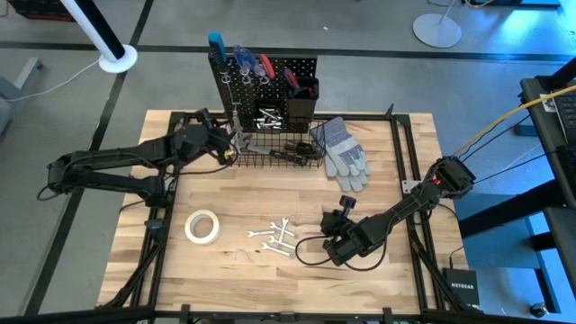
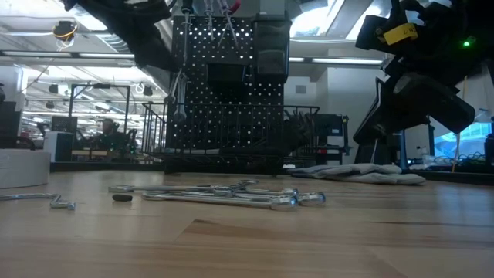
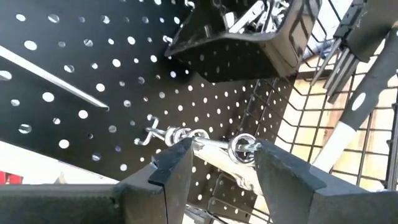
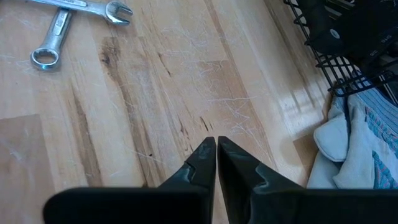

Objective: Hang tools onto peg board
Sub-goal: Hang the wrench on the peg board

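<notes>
Left gripper (image 3: 214,155) is up against the peg board (image 1: 301,70), at its lower left by the wire basket (image 1: 270,148) — and it has a wrench (image 3: 217,152) between its part-open fingers (image 3: 171,171), not clamped, with the ring end showing just in front of the perforated panel. A silver hook (image 3: 152,130) juts from the board right beside that wrench; whether the ring is actually over it, I cannot tell. A black bin (image 3: 239,43) hangs on the board just beyond, with more silver tools poking out of it.

Right gripper (image 4: 216,149) sits low over the bare table (image 1: 396,270), at the front right — jaws pressed together, nothing in them. Two wrenches (image 4: 62,25) lie on the wood ahead of it, part of the loose cluster (image 1: 274,238) at the front middle of the table.

Tape roll (image 1: 202,226) lies flat at the front left, well apart from both arms. Grey gloves (image 1: 345,153) are heaped just right of the basket. Up on the board, red- and blue-handled screwdrivers (image 1: 252,65) hang along the top. From table height, the wrench cluster (image 2: 224,193) stretches across the foreground with the board rising behind it.
</notes>
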You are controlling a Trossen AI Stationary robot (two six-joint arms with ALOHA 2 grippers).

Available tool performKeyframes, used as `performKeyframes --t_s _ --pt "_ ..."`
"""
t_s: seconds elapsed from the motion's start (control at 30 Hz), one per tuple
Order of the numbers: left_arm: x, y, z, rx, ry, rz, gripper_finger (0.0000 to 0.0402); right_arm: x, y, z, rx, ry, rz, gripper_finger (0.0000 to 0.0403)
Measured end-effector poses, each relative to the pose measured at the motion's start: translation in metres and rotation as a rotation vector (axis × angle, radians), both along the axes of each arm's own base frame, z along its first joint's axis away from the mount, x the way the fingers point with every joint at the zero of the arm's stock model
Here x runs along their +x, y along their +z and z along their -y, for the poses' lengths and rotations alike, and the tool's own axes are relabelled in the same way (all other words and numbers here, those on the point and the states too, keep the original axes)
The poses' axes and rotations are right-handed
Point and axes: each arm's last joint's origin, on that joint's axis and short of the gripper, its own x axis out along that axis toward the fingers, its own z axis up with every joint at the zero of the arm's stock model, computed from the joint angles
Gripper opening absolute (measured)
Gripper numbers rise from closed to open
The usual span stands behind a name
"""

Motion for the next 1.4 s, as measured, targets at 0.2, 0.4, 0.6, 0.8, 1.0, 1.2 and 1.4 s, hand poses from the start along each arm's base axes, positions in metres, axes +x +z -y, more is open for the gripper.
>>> performKeyframes --t_s 0.2,0.4,0.6,0.8,1.0,1.2,1.4 --pt "0.001 0.004 -0.001 0.041 0.013 0.007 0.0164 0.0 0.0 0.0 0.0 0.0 0.0 0.0024" --pt "0.0 0.004 -0.003 0.056 0.039 0.003 0.0164 0.0 0.0 0.0 0.0 0.0 0.0 0.0023" --pt "-0.001 0.008 -0.009 0.068 0.071 0.04 0.0164 0.0 0.0 0.0 0.0 0.0 0.0 0.0024" --pt "-0.002 0.007 -0.009 0.066 0.074 0.037 0.0164 0.0 0.0 0.0 0.0 0.0 -0.001 0.0023" --pt "-0.002 0.007 -0.009 0.065 0.074 0.035 0.0164 0.0 0.0 0.0 -0.001 0.0 -0.001 0.0024" --pt "-0.004 0.007 -0.014 0.065 0.097 0.032 0.0164 0.0 0.0 0.0 -0.001 0.0 -0.001 0.0023" --pt "-0.002 0.007 -0.011 0.053 0.086 0.048 0.0164 0.0 0.0 0.0 -0.001 0.0 -0.001 0.0024"
